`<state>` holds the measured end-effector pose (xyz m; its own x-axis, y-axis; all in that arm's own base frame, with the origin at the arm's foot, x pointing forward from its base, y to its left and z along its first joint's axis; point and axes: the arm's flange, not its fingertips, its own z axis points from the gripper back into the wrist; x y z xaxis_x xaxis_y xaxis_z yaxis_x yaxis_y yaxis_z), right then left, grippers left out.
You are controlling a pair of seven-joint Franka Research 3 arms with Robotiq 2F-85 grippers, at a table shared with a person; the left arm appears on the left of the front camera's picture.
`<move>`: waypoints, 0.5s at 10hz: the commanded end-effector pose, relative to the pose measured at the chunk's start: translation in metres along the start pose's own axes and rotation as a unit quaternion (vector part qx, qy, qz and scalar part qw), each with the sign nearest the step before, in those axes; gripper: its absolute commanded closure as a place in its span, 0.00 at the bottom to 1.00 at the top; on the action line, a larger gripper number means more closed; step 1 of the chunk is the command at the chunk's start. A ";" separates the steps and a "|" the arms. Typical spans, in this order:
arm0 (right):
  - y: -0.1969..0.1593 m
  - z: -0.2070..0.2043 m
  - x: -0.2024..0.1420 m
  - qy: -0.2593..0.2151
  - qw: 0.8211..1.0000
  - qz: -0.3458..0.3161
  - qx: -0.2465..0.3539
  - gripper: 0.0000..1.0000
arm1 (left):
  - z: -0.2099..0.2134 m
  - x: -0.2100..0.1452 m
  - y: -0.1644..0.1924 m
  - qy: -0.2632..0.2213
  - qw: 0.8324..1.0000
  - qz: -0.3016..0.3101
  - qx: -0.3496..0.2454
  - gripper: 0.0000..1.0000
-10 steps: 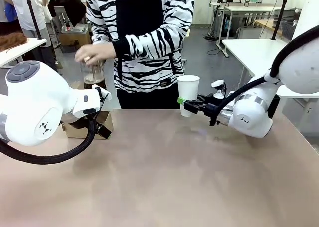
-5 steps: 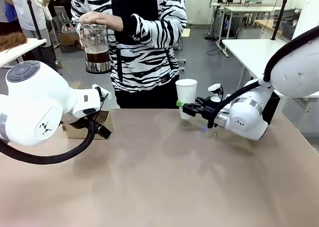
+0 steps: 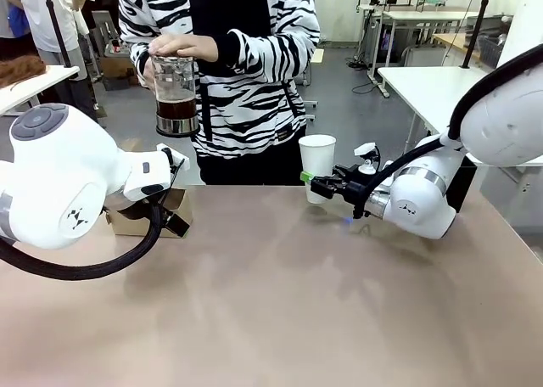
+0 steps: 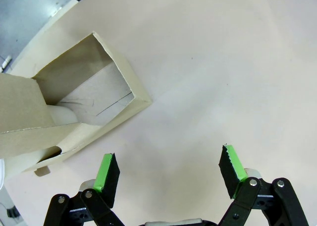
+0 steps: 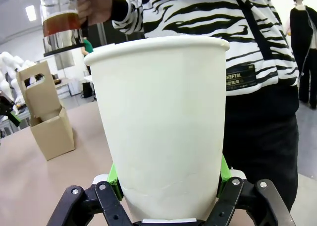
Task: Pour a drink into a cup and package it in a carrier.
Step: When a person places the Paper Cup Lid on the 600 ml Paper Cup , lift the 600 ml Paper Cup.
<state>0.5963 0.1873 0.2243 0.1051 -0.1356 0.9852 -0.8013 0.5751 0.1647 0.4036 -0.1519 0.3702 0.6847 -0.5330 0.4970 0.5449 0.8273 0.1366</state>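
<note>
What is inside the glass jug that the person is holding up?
Dark brown liquid fills the lower part of the jug; the upper part looks clear. The person's hand covers the top, so the opening is hidden.

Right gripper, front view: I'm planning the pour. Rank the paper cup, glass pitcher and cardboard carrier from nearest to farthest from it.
1. Paper cup, clamped in the right gripper.
2 and 3, too close to call: glass pitcher, held high in the person's hand at upper left; carrier, on the table at far left.
</note>
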 end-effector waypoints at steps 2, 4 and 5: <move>0.004 0.001 0.003 -0.004 1.000 0.001 -0.004 0.20 | 0.000 0.000 0.000 -0.001 1.000 0.000 -0.001 0.00; 0.004 0.001 0.003 -0.004 1.000 0.001 -0.004 0.20 | 0.000 0.000 0.000 -0.001 1.000 0.000 -0.001 0.00; 0.004 0.001 0.003 -0.004 1.000 0.001 -0.004 0.20 | 0.000 0.000 0.000 -0.001 1.000 0.000 -0.001 0.00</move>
<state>0.5963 0.1873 0.2243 0.1051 -0.1356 0.9852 -0.8014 0.5751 0.1647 0.4036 -0.1519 0.3702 0.6848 -0.5330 0.4970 0.5449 0.8273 0.1366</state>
